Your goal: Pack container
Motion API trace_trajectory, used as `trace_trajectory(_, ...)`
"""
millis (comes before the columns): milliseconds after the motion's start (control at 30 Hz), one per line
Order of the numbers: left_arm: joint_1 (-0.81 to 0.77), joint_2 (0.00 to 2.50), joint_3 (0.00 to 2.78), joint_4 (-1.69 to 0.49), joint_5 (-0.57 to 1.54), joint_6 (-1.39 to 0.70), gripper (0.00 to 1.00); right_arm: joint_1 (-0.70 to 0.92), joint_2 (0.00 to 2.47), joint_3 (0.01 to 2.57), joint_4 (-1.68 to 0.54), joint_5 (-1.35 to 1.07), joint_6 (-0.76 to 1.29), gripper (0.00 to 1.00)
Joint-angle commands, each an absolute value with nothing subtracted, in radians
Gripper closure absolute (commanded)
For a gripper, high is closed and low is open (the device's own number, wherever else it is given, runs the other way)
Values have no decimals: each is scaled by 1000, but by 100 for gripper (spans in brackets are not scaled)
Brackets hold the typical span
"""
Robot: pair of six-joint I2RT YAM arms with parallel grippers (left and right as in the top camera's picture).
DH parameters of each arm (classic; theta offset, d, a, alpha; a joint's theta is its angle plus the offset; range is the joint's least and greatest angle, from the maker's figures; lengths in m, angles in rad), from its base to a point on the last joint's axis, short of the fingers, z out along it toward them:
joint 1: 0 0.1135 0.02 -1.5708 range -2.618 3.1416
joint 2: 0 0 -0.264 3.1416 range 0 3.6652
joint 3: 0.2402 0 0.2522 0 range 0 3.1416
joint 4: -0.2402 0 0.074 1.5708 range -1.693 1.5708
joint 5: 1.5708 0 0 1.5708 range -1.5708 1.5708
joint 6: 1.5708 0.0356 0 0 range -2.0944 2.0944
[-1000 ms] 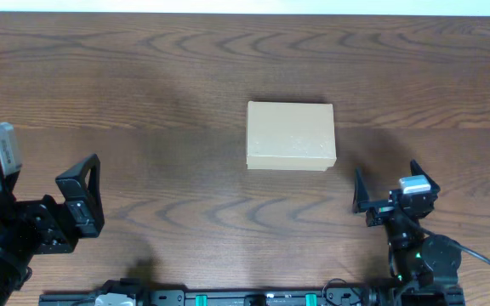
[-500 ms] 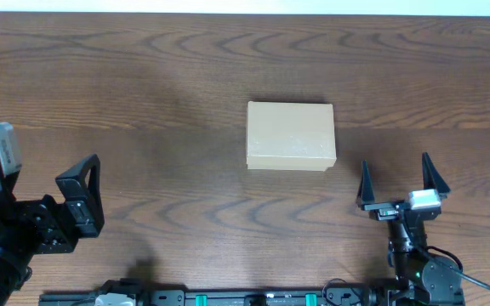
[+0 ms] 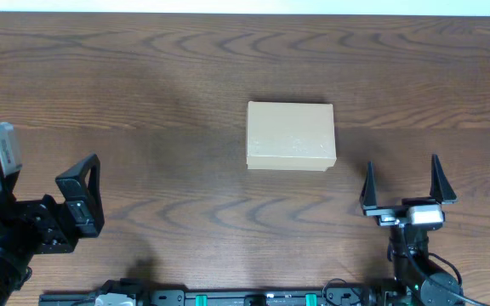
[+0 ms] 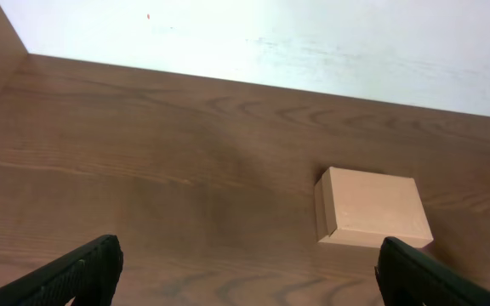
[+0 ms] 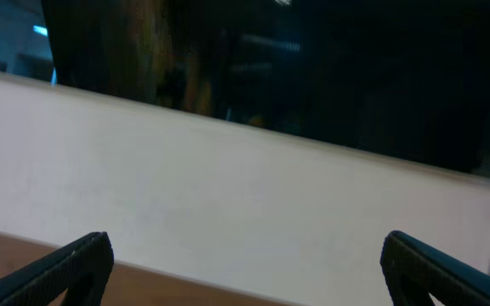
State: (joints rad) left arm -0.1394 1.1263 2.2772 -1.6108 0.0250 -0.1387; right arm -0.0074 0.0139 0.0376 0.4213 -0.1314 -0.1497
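Note:
The container (image 3: 291, 136) is a plain tan cardboard box lying closed in the middle of the wooden table. It also shows in the left wrist view (image 4: 371, 206), ahead and to the right of the fingers. My left gripper (image 3: 82, 194) is open and empty at the near left, well away from the box. My right gripper (image 3: 404, 180) is open and empty at the near right, a little below and right of the box. The right wrist view shows only its two fingertips (image 5: 245, 263), a white wall and a dark window.
The brown wooden table (image 3: 143, 76) stretches all around the box. A white wall (image 4: 313, 42) runs along its far edge. The arm bases and a black rail (image 3: 245, 297) line the near edge.
My right gripper has swung from facing left to pointing straight away from the near edge and shifted slightly right. The left arm and the box have not moved.

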Motion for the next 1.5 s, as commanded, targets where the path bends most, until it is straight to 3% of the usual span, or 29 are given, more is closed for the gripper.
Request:
trace_trajectory(0, -138, 1130, 2274, -1689, 19, -146, 5, 12, 5, 5, 445, -123, -178, 1)
trace_trajectory(300, -138, 1130, 2274, -1689, 19, -146, 5, 15, 5, 5, 384, -99, -200, 1)
trace_trajectory(700, -138, 1130, 2274, -1689, 19, -146, 5, 12, 5, 5, -70, -94, -216, 1)
trace_trajectory(1067, -138, 1130, 2274, -1689, 19, -146, 5, -8, 5, 6, -74, -4, -43, 1)
trace_trajectory(1467, -138, 1130, 2274, -1689, 19, -146, 5, -8, 5, 6, -73, 30, -32, 1)
